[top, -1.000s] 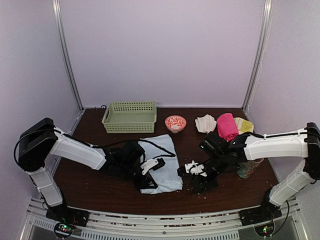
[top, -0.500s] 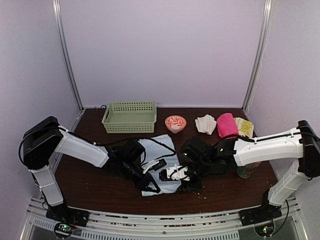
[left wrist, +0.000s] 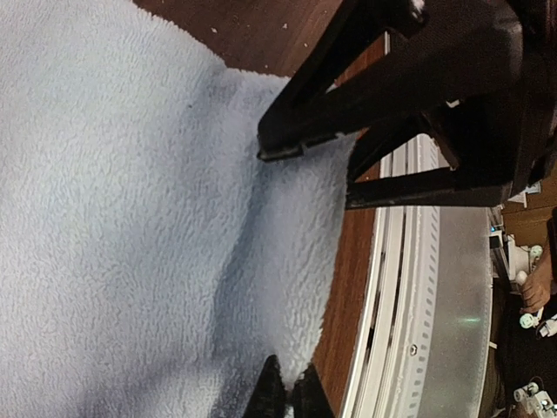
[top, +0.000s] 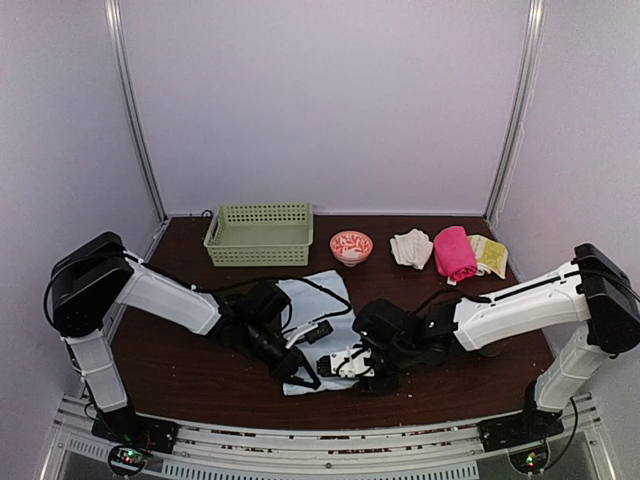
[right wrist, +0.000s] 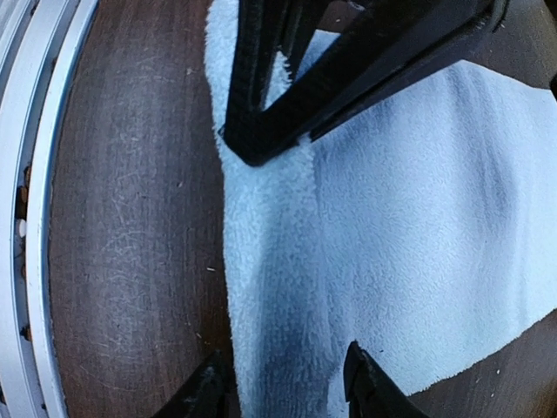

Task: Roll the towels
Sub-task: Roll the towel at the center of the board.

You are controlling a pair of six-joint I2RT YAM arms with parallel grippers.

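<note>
A light blue towel (top: 322, 305) lies flat on the dark table, its near edge by the front rail. My left gripper (top: 303, 372) is shut on that near edge; in the left wrist view the fingertips (left wrist: 271, 394) pinch the towel (left wrist: 130, 218) close to the rail. My right gripper (top: 342, 362) is open just to the right of it. In the right wrist view its fingers (right wrist: 213, 392) straddle the towel's (right wrist: 392, 226) near edge, one on the wood and one on the cloth. Each wrist view shows the other gripper's black fingers resting on the towel.
A green basket (top: 260, 233) stands at the back left and a red-patterned bowl (top: 351, 245) beside it. A crumpled white towel (top: 410, 247), a rolled pink towel (top: 454, 252) and a yellow towel (top: 490, 253) lie at the back right. The metal rail (top: 320, 440) runs along the front.
My right arm has shifted slightly left by the towel's near edge. My left gripper has stayed at the towel's near edge.
</note>
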